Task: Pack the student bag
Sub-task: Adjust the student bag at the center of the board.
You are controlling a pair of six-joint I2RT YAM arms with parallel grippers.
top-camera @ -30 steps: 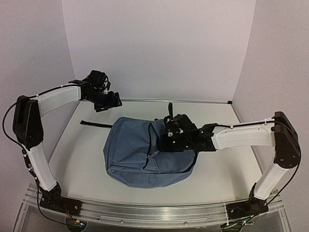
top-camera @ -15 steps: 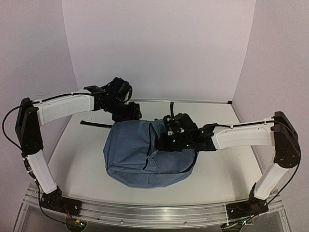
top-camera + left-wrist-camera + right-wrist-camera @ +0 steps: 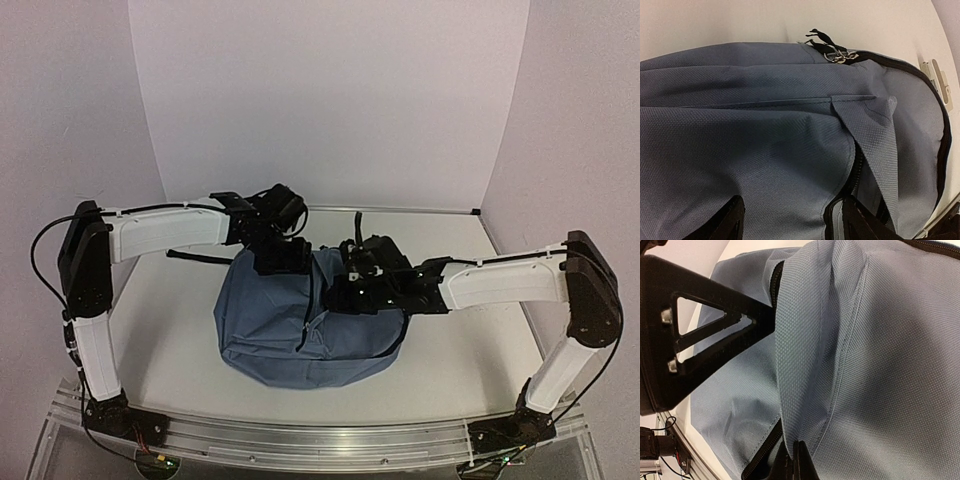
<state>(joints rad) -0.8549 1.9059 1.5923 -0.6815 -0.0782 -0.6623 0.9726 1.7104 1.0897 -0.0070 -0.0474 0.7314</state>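
On the white table (image 3: 450,340), near its middle, the student bag (image 3: 280,335) was seen lying as a rounded slate-blue heap, its bulk toward the near edge. A black strap (image 3: 195,257) trailed from its far left side onto the bare tabletop. A dark zip line (image 3: 313,295) was seen running down the upper face of the bag, from the far side toward the near one.

The left gripper (image 3: 283,258) was held over the far upper part of the bag, close beside the right gripper (image 3: 345,285). From the left wrist, its two black fingers (image 3: 727,222) were shown standing well apart, with blue cloth and the gaping zip edge between them. Whether either finger touched the cloth could not be told. Further up in that view, a cluster of metal zip pulls (image 3: 834,51) with black tabs lay at the bag's rim, against the table.

The right gripper was pressed onto the top of the bag from the right. From the right wrist, its fingertips (image 3: 792,462) were seen closed together on a raised fold of the blue fabric (image 3: 805,365), beside the black zip teeth. The fold was drawn up away from the cloth around it.
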